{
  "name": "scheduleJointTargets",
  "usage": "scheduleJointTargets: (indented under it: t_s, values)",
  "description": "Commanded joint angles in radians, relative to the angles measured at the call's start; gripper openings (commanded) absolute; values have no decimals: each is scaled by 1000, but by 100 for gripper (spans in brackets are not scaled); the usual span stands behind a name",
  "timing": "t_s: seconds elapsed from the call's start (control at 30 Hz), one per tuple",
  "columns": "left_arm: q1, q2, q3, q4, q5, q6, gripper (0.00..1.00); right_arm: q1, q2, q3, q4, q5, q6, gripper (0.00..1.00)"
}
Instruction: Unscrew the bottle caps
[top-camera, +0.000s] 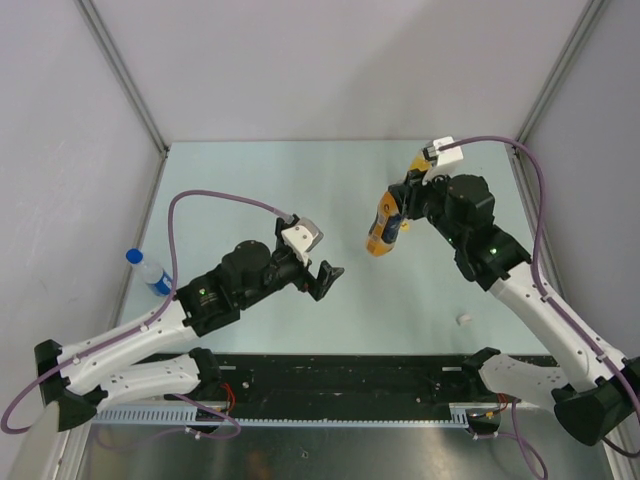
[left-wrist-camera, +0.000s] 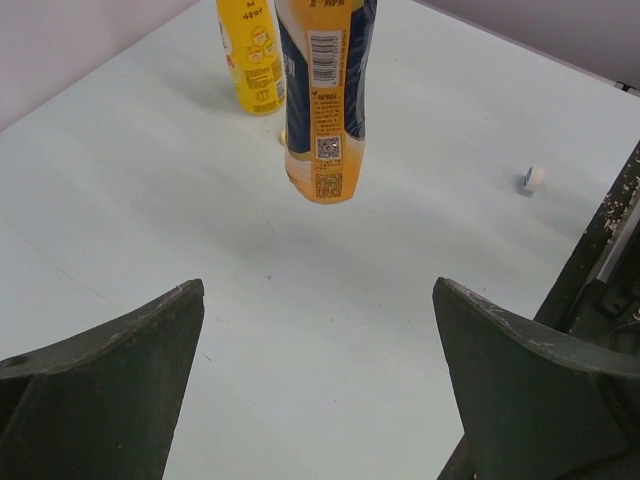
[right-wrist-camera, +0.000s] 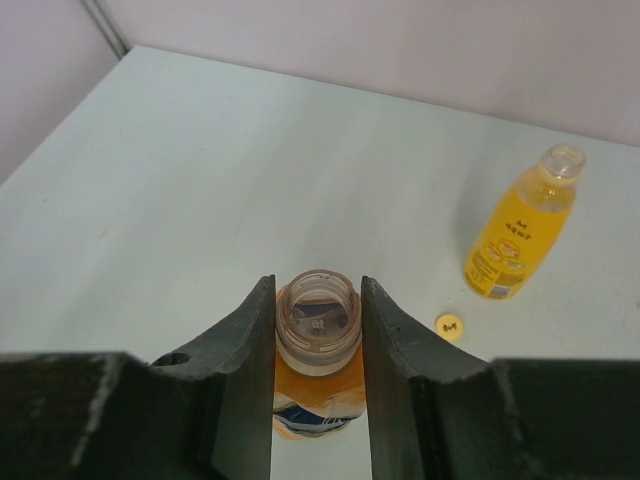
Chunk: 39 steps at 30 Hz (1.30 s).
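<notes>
- Nearest to me, on the right part of the table (top-camera: 250, 180), the white cap (top-camera: 463, 319) lies loose and alone, well apart from every bottle.
- My left tool (top-camera: 327, 280) hovers over the near middle of the table. Its jaws are released and stand wide apart, with nothing between them. Its wrist view looks toward the orange bottle.
- At the left edge of the table stands the water bottle (top-camera: 155, 277), with the blue cap (top-camera: 134, 257) sitting on its neck.
- A little farther, right of the middle, my right tool (right-wrist-camera: 318, 283) is clenched on the orange bottle (left-wrist-camera: 325, 100). The two fingers (right-wrist-camera: 240, 340) press the neck from both sides, just under the rim.
- The mouth of this orange bottle is open, and the right wrist view looks straight down into it.
- In the top view the orange bottle hangs a little tilted. From the left wrist view its bottom seems to be off the table, with a soft shadow below it.
- Farthest stands the yellow bottle (right-wrist-camera: 520, 225), upright on the table with its mouth open as well. In the top view the right arm hides most of it.
- The yellow cap (right-wrist-camera: 450, 326) lies flat on the table near the foot of the yellow bottle, not touching it.
</notes>
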Motion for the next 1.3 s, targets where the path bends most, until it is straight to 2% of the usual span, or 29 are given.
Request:
scheduleJointTargets:
  t_s: [0.0, 0.43, 0.6, 0.83, 1.27]
  values:
    - [-2, -2, 46, 11, -21, -14, 99, 9, 28, 8, 28, 71, -25, 0]
    - [-2, 0, 45, 8, -27, -12, 99, 10, 162, 7, 35, 193, 25, 0]
    - [-1, 3, 42, 7, -29, -10, 99, 10, 179, -33, 95, 225, 33, 0]
    - [-1, 9, 40, 4, -29, -9, 99, 10, 111, -198, 354, 298, 15, 0]
    - [-1, 19, 43, -2, -28, -10, 99, 13, 11, -470, 779, 328, -81, 0]
